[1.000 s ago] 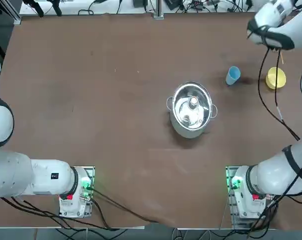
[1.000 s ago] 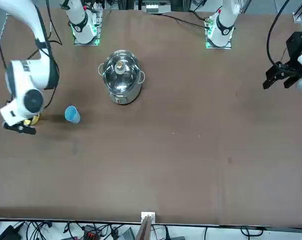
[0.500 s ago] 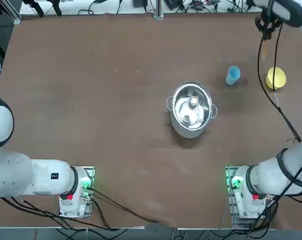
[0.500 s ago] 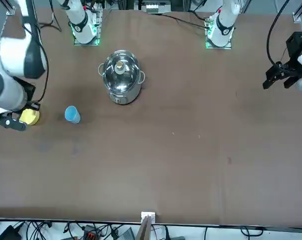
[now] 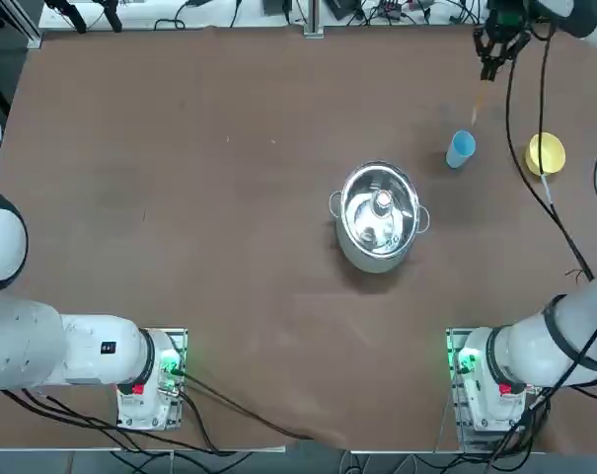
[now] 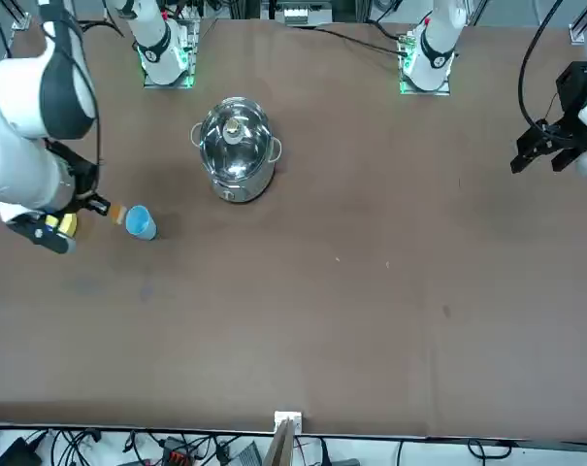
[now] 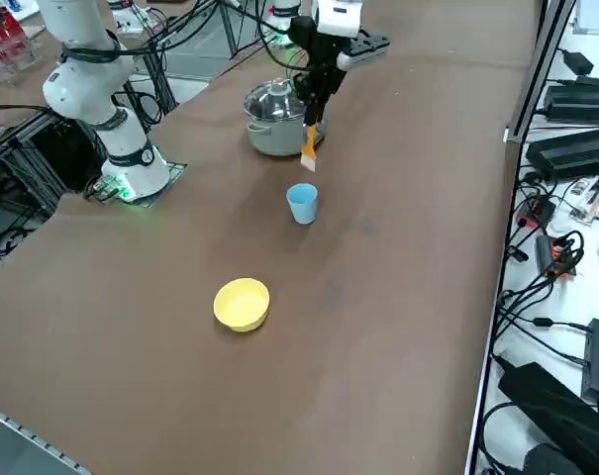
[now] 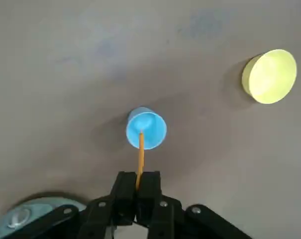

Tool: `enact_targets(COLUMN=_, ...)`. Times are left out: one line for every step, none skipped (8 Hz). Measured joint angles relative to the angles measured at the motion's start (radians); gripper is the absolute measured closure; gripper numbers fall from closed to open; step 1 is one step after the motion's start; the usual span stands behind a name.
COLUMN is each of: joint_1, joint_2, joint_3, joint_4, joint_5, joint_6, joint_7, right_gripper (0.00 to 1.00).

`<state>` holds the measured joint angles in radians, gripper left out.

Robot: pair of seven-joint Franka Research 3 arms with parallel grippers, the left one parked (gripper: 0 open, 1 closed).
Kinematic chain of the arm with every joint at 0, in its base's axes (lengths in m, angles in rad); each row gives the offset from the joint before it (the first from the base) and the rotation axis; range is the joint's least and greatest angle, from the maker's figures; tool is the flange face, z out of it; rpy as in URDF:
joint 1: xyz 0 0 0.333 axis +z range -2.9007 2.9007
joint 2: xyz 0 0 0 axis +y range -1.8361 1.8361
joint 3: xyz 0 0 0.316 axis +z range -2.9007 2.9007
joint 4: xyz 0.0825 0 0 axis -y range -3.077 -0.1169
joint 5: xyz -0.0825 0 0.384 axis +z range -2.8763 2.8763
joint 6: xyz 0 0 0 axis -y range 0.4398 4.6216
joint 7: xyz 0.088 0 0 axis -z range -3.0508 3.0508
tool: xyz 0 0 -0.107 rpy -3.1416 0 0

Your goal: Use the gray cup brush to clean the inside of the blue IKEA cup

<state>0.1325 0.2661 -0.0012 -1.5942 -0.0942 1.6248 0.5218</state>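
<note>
My gripper [image 8: 139, 188] was clenched on the brush [image 8: 140, 158], its tip hanging over the cup [image 8: 146, 129] at centre frame in the wrist view, so a straight drop would put it inside. Bowl [image 8: 269, 76] sat well apart, upper right.

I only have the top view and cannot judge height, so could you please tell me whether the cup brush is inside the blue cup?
Observer: Not yet; the right side view shows the cup brush hanging in the air above the blue cup, apart from it.
Operator: Thank you; is the pincer closed on it?
Observer: Yes, the wrist view shows the right pincer shut on the brush's stem, its tip over the cup's mouth.
</note>
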Motion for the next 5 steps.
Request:
enact_targets(joint_1=0.01, joint_2=0.008, joint_3=0.001, joint_4=-0.005, joint_5=0.0, joint_6=0.019, joint_7=0.03, right_gripper=0.96)
enact_targets(joint_1=0.01, joint_2=0.016, joint_3=0.0, joint_4=-0.017, joint_5=0.001, joint_6=0.034, joint_7=0.052, right_gripper=0.96)
enact_targets(joint_1=0.009, joint_2=0.021, joint_3=-0.002, joint_4=-0.038, joint_5=0.001, joint_6=0.054, joint_7=0.072, right_gripper=0.96)
enact_targets(joint_1=0.008, joint_2=0.026, joint_3=-0.004, joint_4=-0.07, joint_5=0.001, joint_6=0.085, joint_7=0.083, right_gripper=0.96)
enact_targets(joint_1=0.006, joint_2=0.03, joint_3=-0.004, joint_4=-0.107, joint_5=0.001, joint_6=0.116, joint_7=0.094, right_gripper=0.96)
